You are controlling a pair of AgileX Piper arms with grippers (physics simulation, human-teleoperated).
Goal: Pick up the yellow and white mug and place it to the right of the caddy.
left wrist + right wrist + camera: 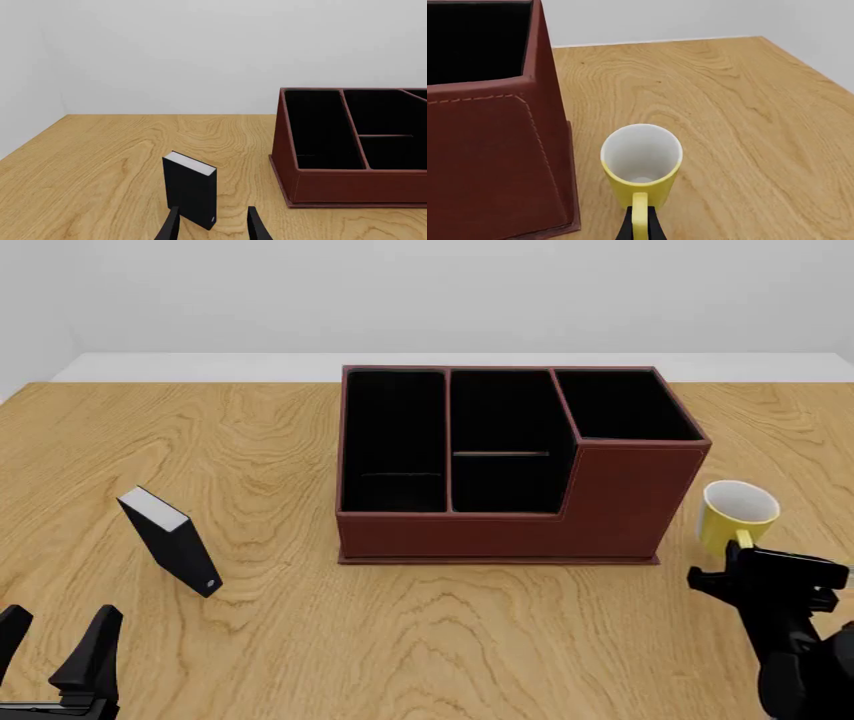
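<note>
Upright yellow mug [641, 172], white inside

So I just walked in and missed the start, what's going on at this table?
The right gripper is closed on the loop handle of the small yellow and white ceramic mug, which stands upright on the wooden table just right of the large reddish-brown leather-look caddy. The left gripper sits open near the table's front edge, holding nothing, with a small black white-edged box standing just ahead of it.
</note>
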